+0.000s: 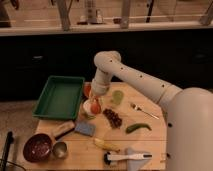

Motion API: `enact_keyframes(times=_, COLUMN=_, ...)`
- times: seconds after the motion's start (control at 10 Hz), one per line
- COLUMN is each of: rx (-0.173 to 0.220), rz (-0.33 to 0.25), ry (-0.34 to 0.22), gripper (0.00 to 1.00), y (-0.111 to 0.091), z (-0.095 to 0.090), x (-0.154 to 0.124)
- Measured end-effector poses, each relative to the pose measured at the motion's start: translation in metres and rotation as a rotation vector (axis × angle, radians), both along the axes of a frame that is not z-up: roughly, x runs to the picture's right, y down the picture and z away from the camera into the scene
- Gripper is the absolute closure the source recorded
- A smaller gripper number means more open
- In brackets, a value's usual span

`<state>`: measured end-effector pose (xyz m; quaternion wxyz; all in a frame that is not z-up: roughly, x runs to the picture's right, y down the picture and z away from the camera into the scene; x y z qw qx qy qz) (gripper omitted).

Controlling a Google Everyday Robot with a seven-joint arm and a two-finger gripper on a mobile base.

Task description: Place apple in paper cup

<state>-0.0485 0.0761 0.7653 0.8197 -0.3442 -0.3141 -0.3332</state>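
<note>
My gripper (95, 100) hangs at the end of the white arm, low over the left middle of the wooden table. Directly under it a small red-orange apple (95, 106) shows against the right side of the short white paper cup (88, 107). The gripper's tip covers the top of the apple. I cannot tell whether the apple is held or rests at the cup's rim. The arm hides part of the cup.
An orange bowl (87, 90) sits just behind the cup, with a green tray (59, 95) to its left. A translucent green cup (117, 96), dark grapes (113, 118), a fork (145, 111) and a green pepper (137, 127) lie to the right. A blue sponge (85, 128), a dark red bowl (37, 147), a metal cup (60, 149) and a banana (106, 145) are in front.
</note>
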Motion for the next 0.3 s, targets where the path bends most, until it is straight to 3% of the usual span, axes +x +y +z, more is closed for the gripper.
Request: enact_keyframes(times=0.3, rx=0.015, rz=-0.019, ry=-0.018, gripper=1.00, y=-0.014, z=0.007, x=-0.012)
